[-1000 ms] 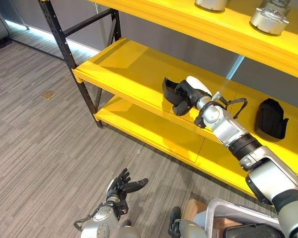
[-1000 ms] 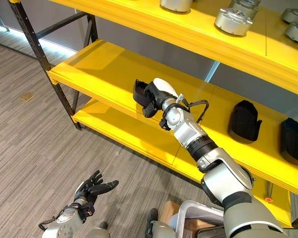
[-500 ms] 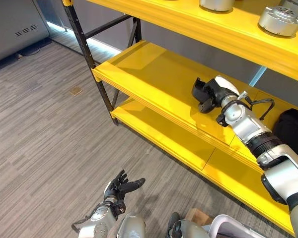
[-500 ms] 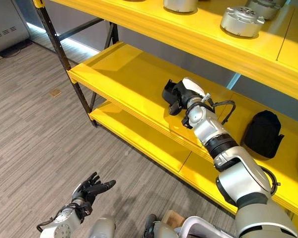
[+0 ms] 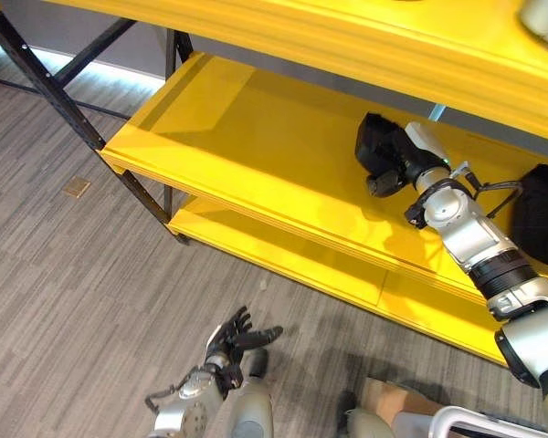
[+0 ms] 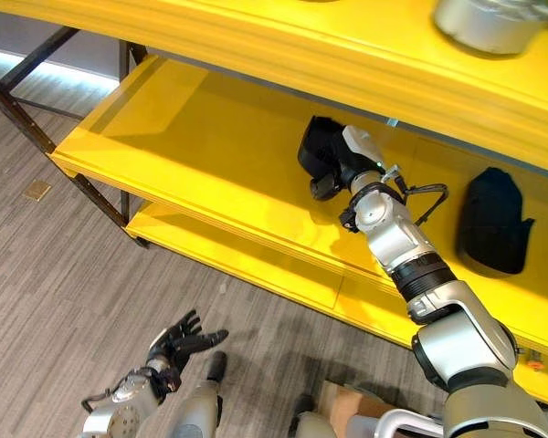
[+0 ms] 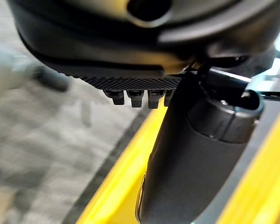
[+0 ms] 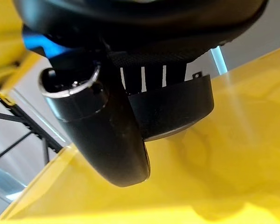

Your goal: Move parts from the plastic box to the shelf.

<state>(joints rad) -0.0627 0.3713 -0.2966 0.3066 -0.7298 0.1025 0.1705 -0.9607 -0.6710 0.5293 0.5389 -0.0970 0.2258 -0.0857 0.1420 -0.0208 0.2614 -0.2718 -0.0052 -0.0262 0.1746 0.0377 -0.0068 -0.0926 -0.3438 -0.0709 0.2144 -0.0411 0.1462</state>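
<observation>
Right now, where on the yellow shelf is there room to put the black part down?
The middle shelf is bare from its post end up to the right robot hand, which grips a black part. Past that hand it is crowded: another black part sits there.

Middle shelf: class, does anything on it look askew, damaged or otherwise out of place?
Nothing stands out. The right hand holds a black part over the yellow middle shelf, and another black part sits on the shelf further right. The left hand hangs open low over the floor.
</observation>
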